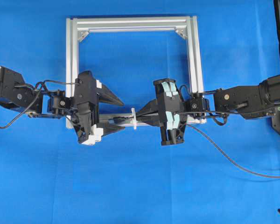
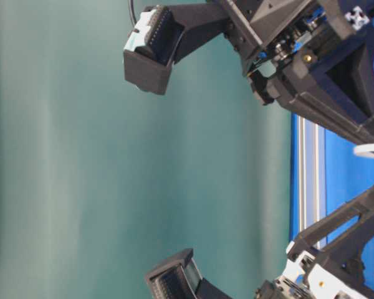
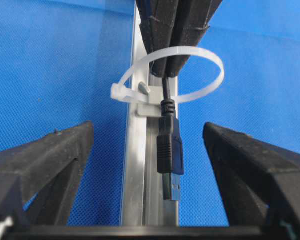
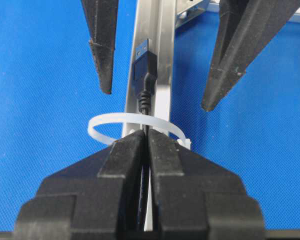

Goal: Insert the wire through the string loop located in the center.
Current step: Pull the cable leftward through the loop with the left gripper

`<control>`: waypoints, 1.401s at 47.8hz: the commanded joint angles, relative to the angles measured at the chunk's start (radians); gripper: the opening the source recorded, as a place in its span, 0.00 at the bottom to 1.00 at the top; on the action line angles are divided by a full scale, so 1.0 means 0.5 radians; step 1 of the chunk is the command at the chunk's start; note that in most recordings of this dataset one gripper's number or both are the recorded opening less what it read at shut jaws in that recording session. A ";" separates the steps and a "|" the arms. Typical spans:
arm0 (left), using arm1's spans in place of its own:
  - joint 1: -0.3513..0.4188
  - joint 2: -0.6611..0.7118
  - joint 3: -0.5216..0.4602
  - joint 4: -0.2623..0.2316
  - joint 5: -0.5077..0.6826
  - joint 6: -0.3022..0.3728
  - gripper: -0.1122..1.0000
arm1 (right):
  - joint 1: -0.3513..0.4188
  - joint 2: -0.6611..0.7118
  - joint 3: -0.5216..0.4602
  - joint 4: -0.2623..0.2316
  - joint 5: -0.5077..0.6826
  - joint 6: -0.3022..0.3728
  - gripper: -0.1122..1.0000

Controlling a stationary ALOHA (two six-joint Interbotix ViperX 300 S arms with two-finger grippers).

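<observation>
Right gripper (image 4: pixel 147 137) pinched on USB cable (image 3: pixel 166 90), plug (image 3: pixel 170 155) already past zip-tie loop (image 3: pixel 210 65) on rail (image 3: pixel 137 165). Left gripper (image 3: pixel 149 145) spread wide flanking plug. Handover stage; next: clamp plug, draw through.

A: Bright, even light from above; the blue cloth (image 1: pixel 140 186) looks saturated, with only soft, faint shadows under the arms; the aluminium frame (image 1: pixel 130 23) glares almost white.

B: The table-level view lies sideways, its teal backdrop (image 2: pixel 62 149) smeared; both wrist views blur their own near fingers; the middle stays sharp.
</observation>
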 commanded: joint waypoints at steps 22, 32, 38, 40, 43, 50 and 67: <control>0.003 -0.025 -0.052 0.003 0.009 0.015 0.17 | 0.000 -0.025 -0.031 -0.003 -0.025 -0.003 0.08; 0.003 -0.025 -0.052 0.003 0.009 0.015 0.17 | 0.000 -0.028 -0.028 -0.003 -0.018 -0.003 0.08; 0.003 -0.021 -0.052 0.003 0.009 0.015 0.17 | 0.000 -0.028 -0.028 -0.003 -0.015 0.003 0.10; 0.003 -0.021 -0.049 0.003 0.009 0.015 0.17 | 0.000 -0.028 -0.028 -0.003 -0.015 0.006 0.14; 0.003 -0.025 -0.052 0.003 0.009 0.012 0.17 | 0.003 -0.028 -0.028 -0.003 -0.012 0.009 0.25; 0.003 -0.025 -0.052 0.003 0.009 0.012 0.17 | 0.006 -0.028 -0.025 -0.003 -0.003 0.006 0.62; 0.003 -0.037 -0.043 0.003 0.018 0.015 0.17 | 0.018 -0.037 -0.012 0.000 0.028 0.006 0.97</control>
